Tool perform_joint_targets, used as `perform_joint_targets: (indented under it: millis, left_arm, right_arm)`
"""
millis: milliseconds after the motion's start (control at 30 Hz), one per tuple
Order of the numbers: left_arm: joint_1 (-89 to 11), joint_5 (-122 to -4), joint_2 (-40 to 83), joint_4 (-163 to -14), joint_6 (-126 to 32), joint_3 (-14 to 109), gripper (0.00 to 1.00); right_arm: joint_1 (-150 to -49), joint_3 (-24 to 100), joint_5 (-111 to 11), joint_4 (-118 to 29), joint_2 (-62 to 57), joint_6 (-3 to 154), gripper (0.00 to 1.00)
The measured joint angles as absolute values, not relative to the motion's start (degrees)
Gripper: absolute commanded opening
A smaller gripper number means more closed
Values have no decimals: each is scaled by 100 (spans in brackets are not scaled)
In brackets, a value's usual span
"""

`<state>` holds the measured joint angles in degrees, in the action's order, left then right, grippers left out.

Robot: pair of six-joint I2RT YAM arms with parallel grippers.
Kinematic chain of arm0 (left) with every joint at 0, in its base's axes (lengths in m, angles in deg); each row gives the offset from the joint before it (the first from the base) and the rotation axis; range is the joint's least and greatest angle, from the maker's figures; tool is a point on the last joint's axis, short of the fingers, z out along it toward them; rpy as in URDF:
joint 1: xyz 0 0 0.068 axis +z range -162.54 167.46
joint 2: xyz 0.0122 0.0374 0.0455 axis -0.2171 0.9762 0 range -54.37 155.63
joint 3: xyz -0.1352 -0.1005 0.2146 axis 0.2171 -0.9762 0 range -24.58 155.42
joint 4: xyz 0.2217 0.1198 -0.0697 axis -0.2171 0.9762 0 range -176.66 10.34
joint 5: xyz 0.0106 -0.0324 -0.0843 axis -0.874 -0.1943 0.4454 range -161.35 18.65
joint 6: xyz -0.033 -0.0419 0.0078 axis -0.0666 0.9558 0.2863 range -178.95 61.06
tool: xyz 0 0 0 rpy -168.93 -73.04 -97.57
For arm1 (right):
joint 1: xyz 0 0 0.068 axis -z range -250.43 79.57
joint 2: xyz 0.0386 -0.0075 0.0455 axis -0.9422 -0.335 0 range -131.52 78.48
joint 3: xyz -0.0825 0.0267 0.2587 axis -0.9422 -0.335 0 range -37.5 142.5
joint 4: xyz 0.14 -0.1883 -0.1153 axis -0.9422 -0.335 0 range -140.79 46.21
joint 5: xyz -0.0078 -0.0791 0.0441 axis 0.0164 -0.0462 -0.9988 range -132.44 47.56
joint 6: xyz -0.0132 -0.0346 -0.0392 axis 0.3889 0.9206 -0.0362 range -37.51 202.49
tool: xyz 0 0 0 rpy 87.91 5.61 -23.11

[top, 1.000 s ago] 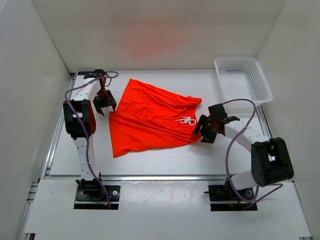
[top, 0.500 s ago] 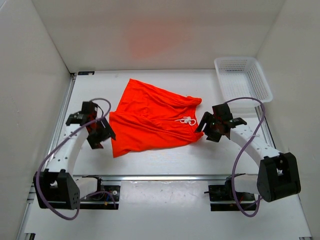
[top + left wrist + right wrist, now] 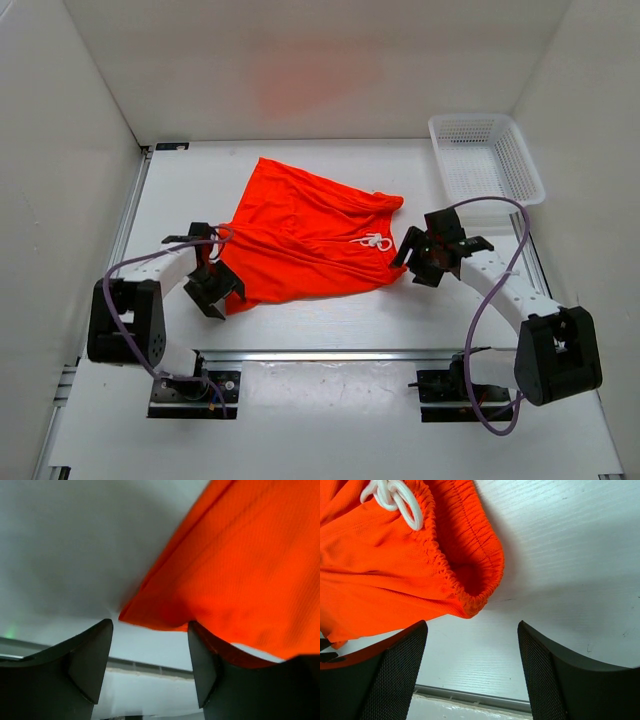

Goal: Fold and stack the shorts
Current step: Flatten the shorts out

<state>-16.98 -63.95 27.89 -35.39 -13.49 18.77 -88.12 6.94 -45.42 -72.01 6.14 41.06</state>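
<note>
Folding has not begun, as far as the views show. The bright orange-red soft fabric shorts lie spread out, with some creases, in the middle of the white counter. Their gathered waistband and white drawstring are toward the right of the frame and the leg hems toward the left.

The left tool is at the lower left corner of the fabric. Its fingers stand apart with that corner just in front of the gap, and they grip nothing. The right tool is just beside the waistband end, equally wide open and holding nothing. Every fold, and the stacking, remain to do.

The counter is a plain white board with a metal rail along its lower edge. White walls close it on three sides. A white mesh plastic basket stands in the upper right corner.
</note>
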Motion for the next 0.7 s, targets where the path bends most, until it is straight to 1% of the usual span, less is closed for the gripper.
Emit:
perform_joint_targets:
  millis: [33,67,100,133,333,433,500,533,600,633,700]
  left_arm:
    - [-1701,-6400,2891,-3622,-1319,1877,65]
    - [-1709,-6404,2979,-3690,-1290,1877,56]
    - [-1720,-6419,3046,-3742,-1277,1882,21]
    - [-1733,-6432,3097,-3766,-1220,1895,10]
    - [-1766,-6480,3114,-3780,-1260,2135,10]
    - [-1766,-6526,2815,-3742,-1260,2295,10]
    - [-1764,-6546,2647,-3716,-1260,2426,10]
    - [-1766,-6557,2594,-3714,-1260,2476,10]
    - [-1766,-6568,2555,-3707,-1260,2559,10]
    - [-1764,-6577,2559,-3675,-1264,2599,10]
    - [-1749,-6590,2561,-3563,-1297,2684,10]
  right_arm:
    - [-8812,684,-4544,-7208,623,4106,77]
    - [-8812,664,-4549,-7212,638,4106,77]
    - [-8812,651,-4562,-7228,655,4106,77]
    - [-8812,646,-4564,-7232,666,4102,77]
    - [-8769,531,-4735,-7153,664,4056,77]
    - [-8764,502,-4855,-6965,481,4006,74]
    - [-8764,502,-4944,-6784,236,3962,69]
    - [-8764,502,-4990,-6703,81,3940,52]
    - [-8766,506,-5060,-6533,-234,3947,20]
    - [-8766,511,-5084,-6476,-394,3914,0]
    - [-8764,524,-5073,-6441,-603,3883,0]
